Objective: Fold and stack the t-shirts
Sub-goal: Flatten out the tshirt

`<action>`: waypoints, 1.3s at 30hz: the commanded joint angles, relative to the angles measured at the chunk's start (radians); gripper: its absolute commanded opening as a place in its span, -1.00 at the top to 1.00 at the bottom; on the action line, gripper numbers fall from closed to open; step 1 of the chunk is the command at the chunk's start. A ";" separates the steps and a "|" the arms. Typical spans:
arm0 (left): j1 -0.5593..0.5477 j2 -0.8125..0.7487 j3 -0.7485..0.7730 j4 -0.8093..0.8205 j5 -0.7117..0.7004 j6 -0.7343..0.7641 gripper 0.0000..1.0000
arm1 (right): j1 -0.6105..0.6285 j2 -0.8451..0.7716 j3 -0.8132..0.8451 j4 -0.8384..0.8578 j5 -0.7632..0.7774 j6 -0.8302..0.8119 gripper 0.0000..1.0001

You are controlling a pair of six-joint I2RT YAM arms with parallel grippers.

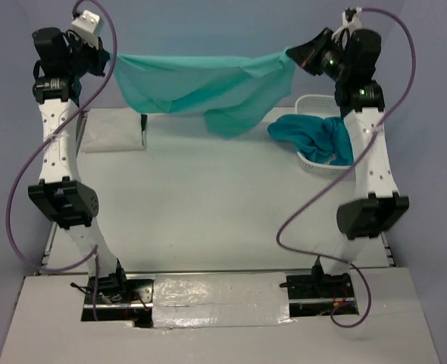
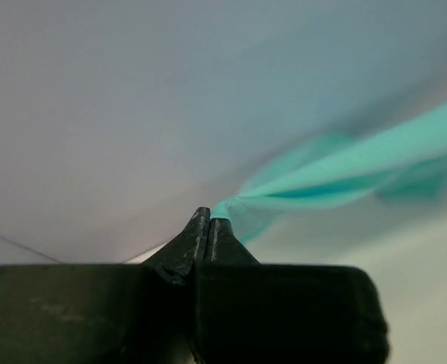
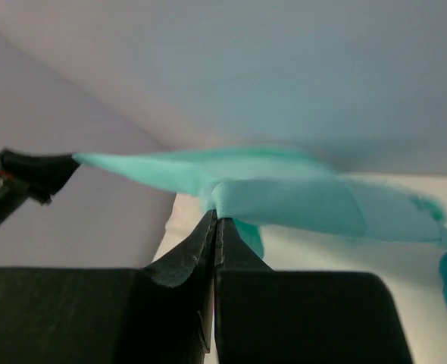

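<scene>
High above the far side of the smooth pale table (image 1: 208,205), a thin mint-green cloth t-shirt (image 1: 197,83) hangs stretched in the air between the 2 arms. The left pincer (image 2: 210,218) is pressed together on 1 end of its top edge, and the right pincer (image 3: 214,220) is clamped on the other end; each nips only a small pinch of fabric at its black tips.

To lay it out well, I judge both arms should descend at the same rate, top edge level and lightly taut, so the hanging lower edge meets the table first and the rest can be drawn flat toward the near side. The bare stretch between the folded white cloth (image 1: 110,135) at far left and the white plastic lattice basket (image 1: 308,99) at right looks the best landing place. With such small pinches, a hard pull apart could slip a corner free.

The tee is limp: its middle sags, and a loose fold droops lower near the right end. A crumpled deeper-teal cloth t-shirt (image 1: 318,136) drapes over the basket's rim. The lattice wall looks rigid, the table matt.
</scene>
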 commanded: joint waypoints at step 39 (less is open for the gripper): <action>-0.070 -0.066 -0.617 -0.459 0.185 -0.007 0.13 | 0.098 0.001 -0.581 -0.095 -0.044 -0.175 1.00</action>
